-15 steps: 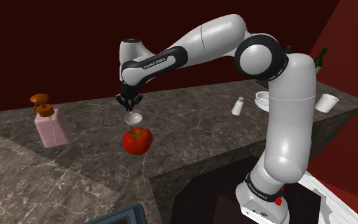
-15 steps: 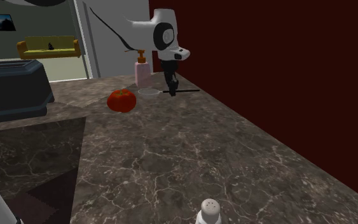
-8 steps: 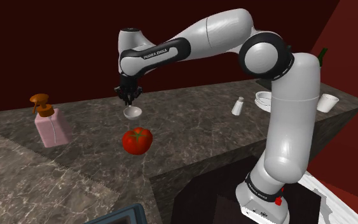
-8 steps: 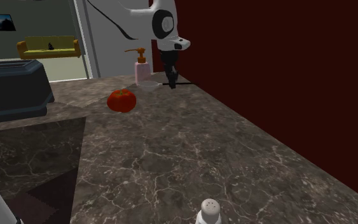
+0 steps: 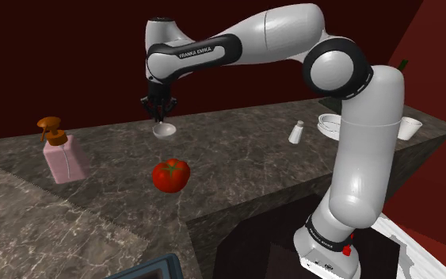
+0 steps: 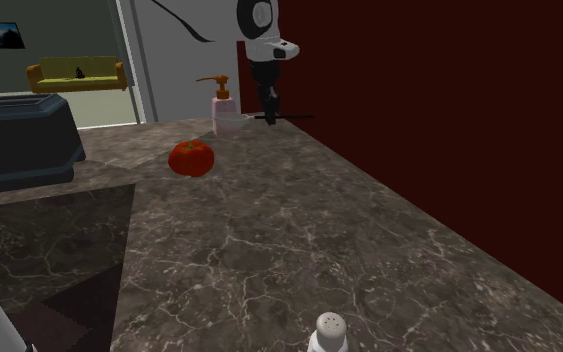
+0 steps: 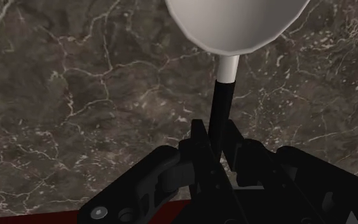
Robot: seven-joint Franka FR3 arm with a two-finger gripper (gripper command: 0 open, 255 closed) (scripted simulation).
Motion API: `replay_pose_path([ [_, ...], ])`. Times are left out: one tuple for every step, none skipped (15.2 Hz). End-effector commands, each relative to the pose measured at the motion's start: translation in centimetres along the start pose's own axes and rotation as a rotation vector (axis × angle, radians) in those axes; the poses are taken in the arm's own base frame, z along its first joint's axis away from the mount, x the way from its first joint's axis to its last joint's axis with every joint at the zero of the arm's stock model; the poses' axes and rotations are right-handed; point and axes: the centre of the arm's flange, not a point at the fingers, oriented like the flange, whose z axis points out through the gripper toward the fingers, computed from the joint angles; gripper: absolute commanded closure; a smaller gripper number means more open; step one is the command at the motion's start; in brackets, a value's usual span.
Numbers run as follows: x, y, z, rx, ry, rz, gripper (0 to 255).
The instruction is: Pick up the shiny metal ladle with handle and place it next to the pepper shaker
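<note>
The ladle has a pale bowl [image 5: 164, 129] and a thin black handle [image 7: 222, 105]. My gripper [image 5: 160, 112] is shut on the handle and holds the ladle in the air above the dark marble counter [image 5: 237, 150], with the bowl [image 7: 238, 22] ahead of the fingertips. In the second exterior view my gripper [image 6: 269, 112] hangs by the dark red wall, and the ladle's handle [image 6: 291, 117] sticks out level toward that wall. The white pepper shaker [image 5: 296, 131] stands far off toward the shoulder view's right, and the pepper shaker [image 6: 328, 335] is at the near edge of the second exterior view.
A red tomato [image 5: 171, 175] lies on the counter below and in front of the ladle. A pink soap dispenser [image 5: 61, 154] stands at the shoulder view's left. A white bowl [image 5: 329, 123] and cup [image 5: 407, 128] sit beyond the shaker. A dark appliance [image 6: 14, 140] occupies the counter's other side.
My gripper has risen with the ladle, lifting it from just above the counter to well above the tomato. The tomato, shaker and dispenser have not moved.
</note>
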Motion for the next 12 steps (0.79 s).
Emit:
replay_pose_path([
  [0.2, -0.1, -1.0, 0.000, 0.000, 0.000, 255],
  [0.2, -0.1, -1.6, 0.000, 0.000, 0.000, 255],
  [0.3, -0.2, -2.1, 0.000, 0.000, 0.000, 255],
  [0.3, -0.2, -2.6, 0.000, 0.000, 0.000, 255],
  [0.4, -0.3, -3.1, 0.000, 0.000, 0.000, 255],
  [0.5, -0.3, -3.6, 0.000, 0.000, 0.000, 255],
  [0.5, -0.4, -4.2, 0.000, 0.000, 0.000, 255],
  [0.6, -0.4, -4.7, 0.000, 0.000, 0.000, 255],
  [0.6, -0.5, -5.2, 0.000, 0.000, 0.000, 255],
  [0.7, -0.5, -5.7, 0.000, 0.000, 0.000, 255],
  [0.7, -0.5, -5.8, 0.000, 0.000, 0.000, 255],
  [0.7, 0.8, -5.9, 0.000, 0.000, 0.000, 255],
])
